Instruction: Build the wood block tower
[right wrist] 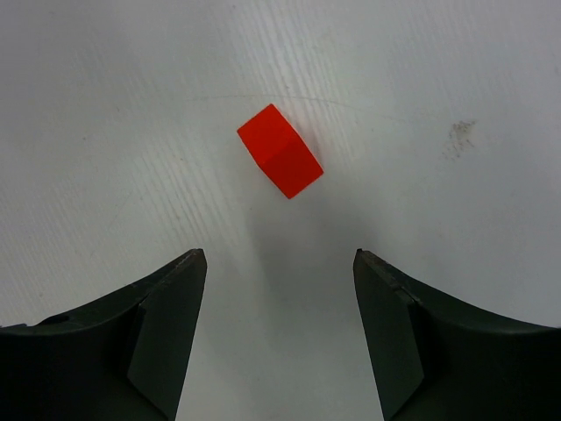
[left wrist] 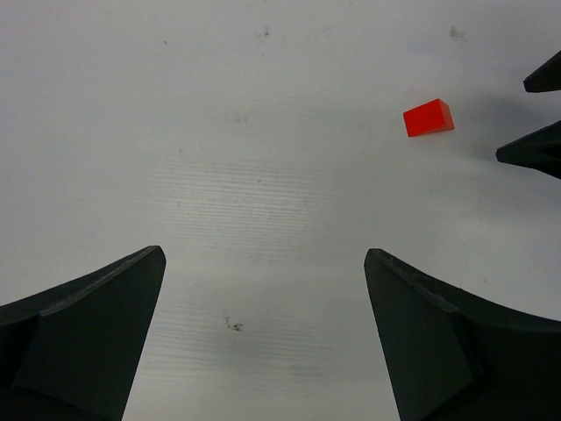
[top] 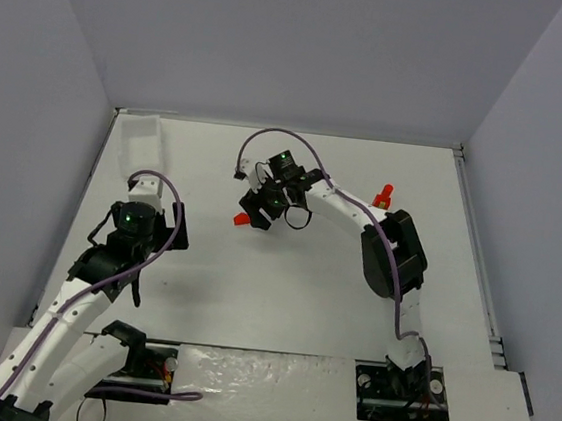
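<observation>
Right gripper (right wrist: 279, 256) is over the middle of the table (top: 281, 301), jaws spread wide and holding nothing. The red block (right wrist: 280, 163) lies flat just beyond my fingertips, not yet between them. Left gripper (left wrist: 265, 254) hangs open and empty too, off to the left; from its wrist view the same block sits up and to the right, near my other arm's finger tips.

The wood block tower (top: 384, 195), or what there is of it, stands well right of the loose block, just beside my right arm.

Here's the worry. The block lies skewed to my jaws, so if I drop and close as I am, the pads would meet corners rather than flat faces, and a piece this small could twist or squirt out sideways. Close too early and I catch only air. And that tower is so near my right arm that a careless swing on the carry could knock it flat.

What I can't make out: the tower is only a speck from above, so I can't count its pieces or see its base. A yellow-green piece shows at the tower, but no tan piece shows anywhere. The clear tray (top: 140, 140) sits in the far left corner — contents unreadable.
</observation>
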Action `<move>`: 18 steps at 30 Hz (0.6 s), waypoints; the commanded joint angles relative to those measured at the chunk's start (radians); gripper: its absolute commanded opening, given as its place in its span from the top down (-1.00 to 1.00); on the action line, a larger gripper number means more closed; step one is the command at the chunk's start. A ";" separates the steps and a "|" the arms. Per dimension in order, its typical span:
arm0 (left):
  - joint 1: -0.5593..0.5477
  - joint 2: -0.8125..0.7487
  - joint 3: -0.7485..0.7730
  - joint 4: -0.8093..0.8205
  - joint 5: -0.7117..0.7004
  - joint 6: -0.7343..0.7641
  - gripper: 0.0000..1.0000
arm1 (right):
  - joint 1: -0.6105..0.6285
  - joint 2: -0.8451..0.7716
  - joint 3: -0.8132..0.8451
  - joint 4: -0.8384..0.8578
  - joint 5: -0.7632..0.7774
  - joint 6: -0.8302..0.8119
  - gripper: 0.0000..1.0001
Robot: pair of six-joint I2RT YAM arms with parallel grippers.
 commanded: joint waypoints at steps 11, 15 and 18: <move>0.002 -0.064 -0.058 -0.004 -0.024 -0.014 -0.94 | 0.082 0.156 0.170 0.027 0.070 -0.113 -0.27; 0.003 -0.052 -0.060 0.000 -0.022 -0.011 -0.94 | 0.088 0.186 0.196 0.027 0.095 -0.125 -0.21; 0.001 -0.050 -0.061 0.000 -0.023 -0.009 -0.94 | 0.092 0.210 0.214 0.027 0.106 -0.133 -0.13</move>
